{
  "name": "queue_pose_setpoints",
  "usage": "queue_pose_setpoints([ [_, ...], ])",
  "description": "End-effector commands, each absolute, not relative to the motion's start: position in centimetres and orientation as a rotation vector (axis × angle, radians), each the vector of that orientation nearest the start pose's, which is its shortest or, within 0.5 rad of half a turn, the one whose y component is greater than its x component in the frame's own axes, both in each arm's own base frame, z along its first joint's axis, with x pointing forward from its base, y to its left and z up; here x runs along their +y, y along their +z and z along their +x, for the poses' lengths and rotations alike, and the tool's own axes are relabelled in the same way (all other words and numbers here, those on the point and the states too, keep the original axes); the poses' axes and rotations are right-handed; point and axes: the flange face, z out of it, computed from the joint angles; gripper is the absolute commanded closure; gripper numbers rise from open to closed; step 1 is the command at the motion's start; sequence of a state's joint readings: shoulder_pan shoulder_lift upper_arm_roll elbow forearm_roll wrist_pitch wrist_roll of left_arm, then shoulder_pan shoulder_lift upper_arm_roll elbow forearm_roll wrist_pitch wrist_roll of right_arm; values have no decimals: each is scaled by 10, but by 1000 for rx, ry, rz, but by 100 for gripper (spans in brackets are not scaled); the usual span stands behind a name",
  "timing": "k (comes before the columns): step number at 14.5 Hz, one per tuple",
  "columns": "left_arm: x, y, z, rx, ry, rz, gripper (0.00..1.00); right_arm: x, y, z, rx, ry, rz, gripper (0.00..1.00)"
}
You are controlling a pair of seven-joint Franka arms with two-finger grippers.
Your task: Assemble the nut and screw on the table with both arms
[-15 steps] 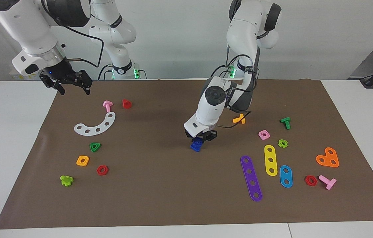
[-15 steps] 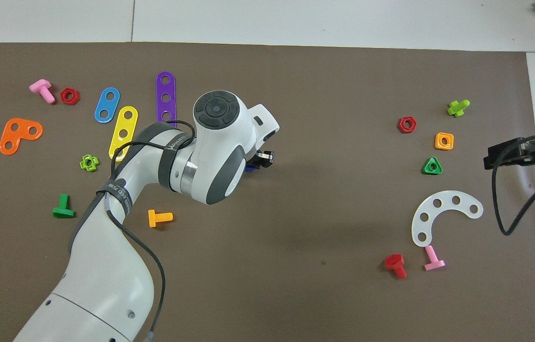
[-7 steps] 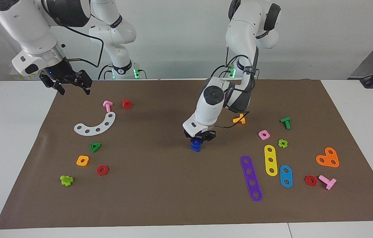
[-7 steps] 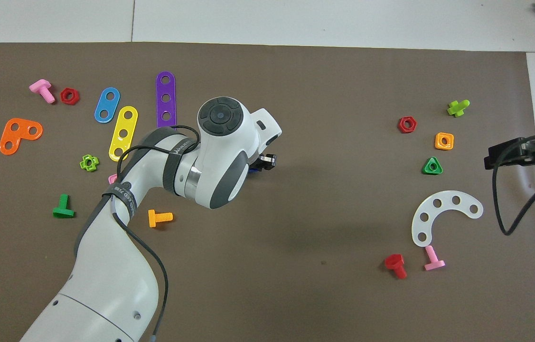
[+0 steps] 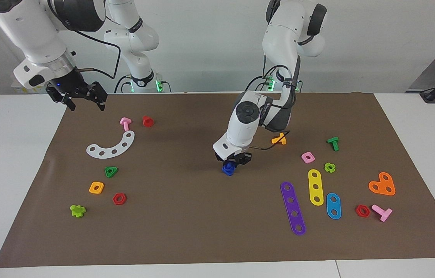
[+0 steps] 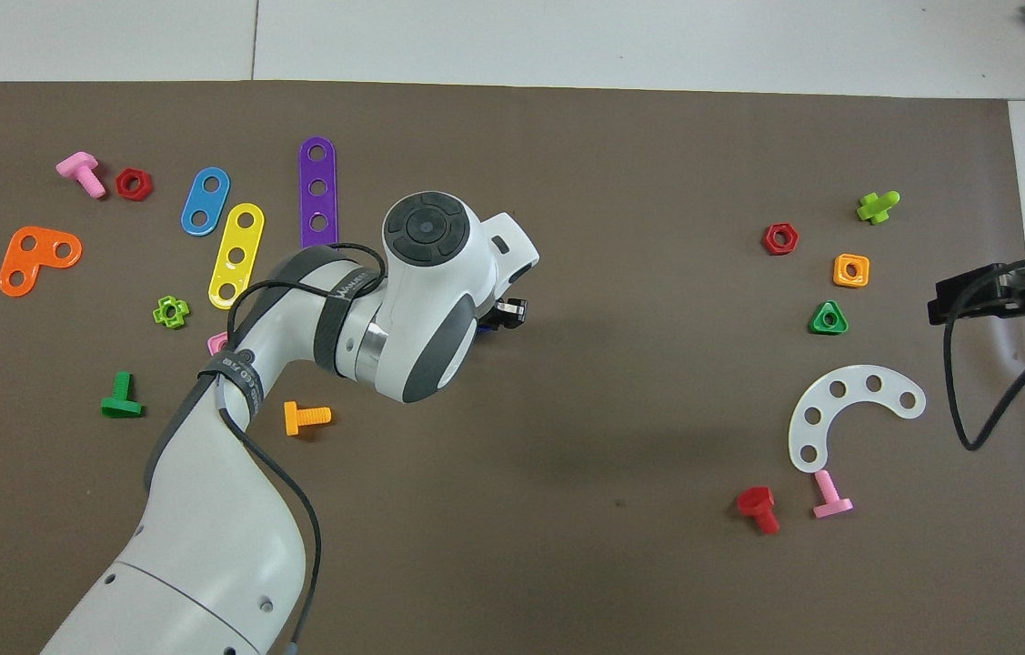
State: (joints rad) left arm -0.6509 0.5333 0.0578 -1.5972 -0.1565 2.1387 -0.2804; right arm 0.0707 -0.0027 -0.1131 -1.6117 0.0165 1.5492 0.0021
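My left gripper reaches down over the middle of the brown sheet on the table and is opening around the dark-blue nut. More dark-blue plastic sits directly under the nut, probably the screw, but I cannot tell the two apart. In the overhead view the left arm hides nearly all of it; only a blue sliver shows by the left gripper. My right gripper is open and empty, raised over the sheet's edge at the right arm's end, where it waits.
A white curved strip, pink bolt, red bolt, green triangular nut and orange square nut lie toward the right arm's end. An orange bolt, pink square nut and purple strip lie toward the left arm's end.
My left gripper has barely moved with the dark-blue piece. The right arm has not moved.
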Motion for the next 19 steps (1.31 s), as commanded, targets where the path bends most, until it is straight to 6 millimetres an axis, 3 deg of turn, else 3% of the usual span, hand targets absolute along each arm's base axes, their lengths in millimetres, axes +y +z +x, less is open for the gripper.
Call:
queue_pose_setpoints([
  [1,-396,325,562,379,-8,-3199,17,-26,606,542,22,87,-3118,0],
  [3,-396,325,562,379,-10,-3200,7,-27,606,542,24,87,-3118,0],
  [5,-395,329,564,378,-12,-3201,5,-27,606,542,24,90,-3118,0],
  [7,-386,344,577,350,-2,-3202,5,-27,606,542,24,90,-3118,0],
  [8,-369,352,592,308,36,-3187,5,-27,606,542,24,90,-3118,0],
  [10,-318,383,635,183,60,-3190,5,-26,606,542,17,87,-3118,0],
  [12,-272,404,655,148,51,-3197,5,-25,607,543,10,81,-3125,0],
  [13,-236,428,665,147,3,-3208,5,-25,607,543,4,71,-3144,0],
  [16,-128,479,672,211,-23,-3225,6,-24,611,545,7,56,-3148,0],
  [17,-92,487,673,246,-14,-3223,7,-24,612,545,12,54,-3148,0],
  [19,-37,499,666,292,-20,-3219,7,-23,611,545,31,58,-3147,0],
])
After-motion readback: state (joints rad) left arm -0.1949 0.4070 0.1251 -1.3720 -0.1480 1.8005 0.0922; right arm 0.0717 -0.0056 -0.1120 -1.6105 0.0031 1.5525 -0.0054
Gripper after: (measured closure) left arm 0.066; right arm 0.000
